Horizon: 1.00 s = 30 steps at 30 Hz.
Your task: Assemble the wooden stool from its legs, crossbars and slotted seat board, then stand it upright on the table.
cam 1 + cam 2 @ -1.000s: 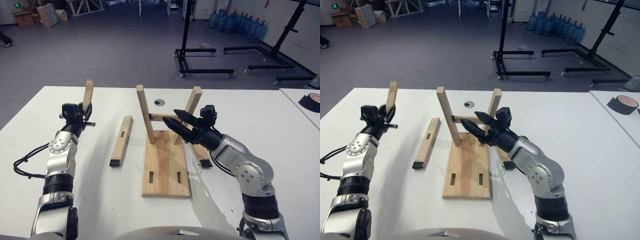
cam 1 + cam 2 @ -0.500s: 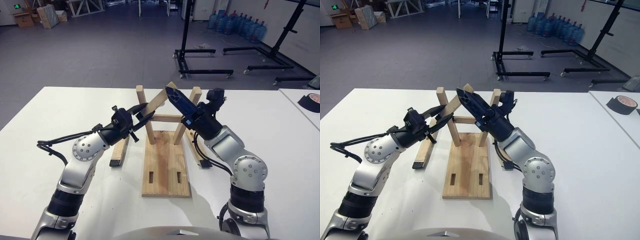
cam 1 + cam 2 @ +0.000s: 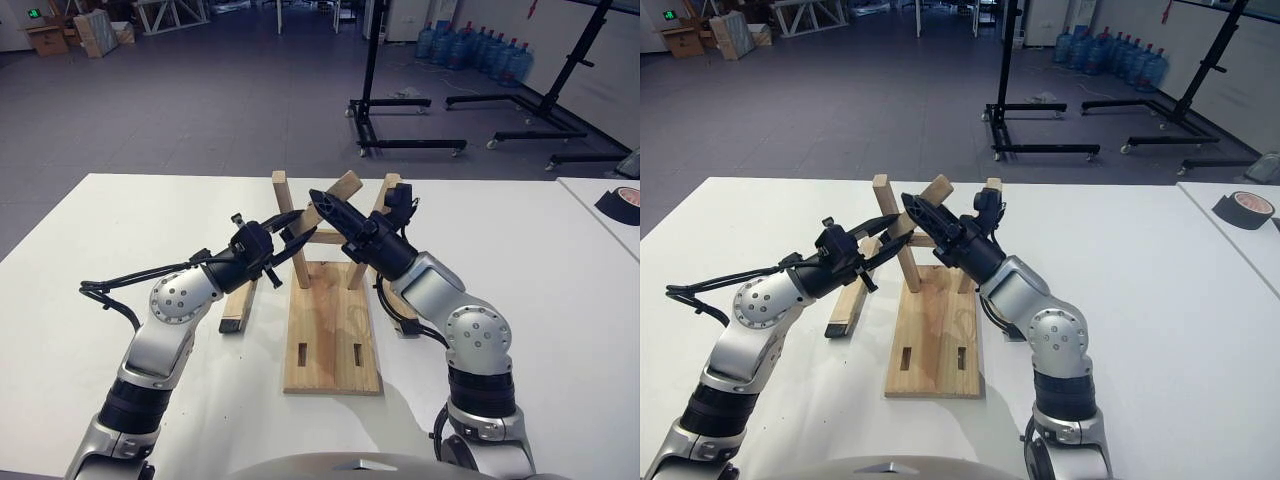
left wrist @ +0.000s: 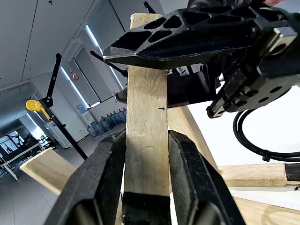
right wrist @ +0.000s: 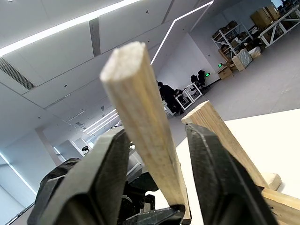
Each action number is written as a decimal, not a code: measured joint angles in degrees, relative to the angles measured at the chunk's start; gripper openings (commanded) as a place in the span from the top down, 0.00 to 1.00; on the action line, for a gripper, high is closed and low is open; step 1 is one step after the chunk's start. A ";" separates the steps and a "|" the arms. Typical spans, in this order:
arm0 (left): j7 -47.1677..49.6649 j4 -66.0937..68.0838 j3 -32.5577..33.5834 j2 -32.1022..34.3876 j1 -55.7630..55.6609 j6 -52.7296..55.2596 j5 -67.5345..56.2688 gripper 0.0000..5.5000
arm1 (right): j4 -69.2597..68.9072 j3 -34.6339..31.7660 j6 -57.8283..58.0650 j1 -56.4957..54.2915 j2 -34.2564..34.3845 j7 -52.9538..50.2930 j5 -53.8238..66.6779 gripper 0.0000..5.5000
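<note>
I see the seat board flat at mid-frame with two legs standing in it, my left gripper pinching a wooden bar, my right gripper loose around that bar, and two more legs lying loose, so lots is left.

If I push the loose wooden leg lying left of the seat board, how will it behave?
The flat-sided wooden leg with a black tip likely slides rather than rolls. It looks rigid. The tip may drag, turning it.
</note>
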 measured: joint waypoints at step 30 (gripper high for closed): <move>5.83 -4.93 5.07 -4.20 10.36 6.71 -6.55 0.49 | -3.09 -21.26 5.41 15.44 -20.66 14.34 21.17 0.93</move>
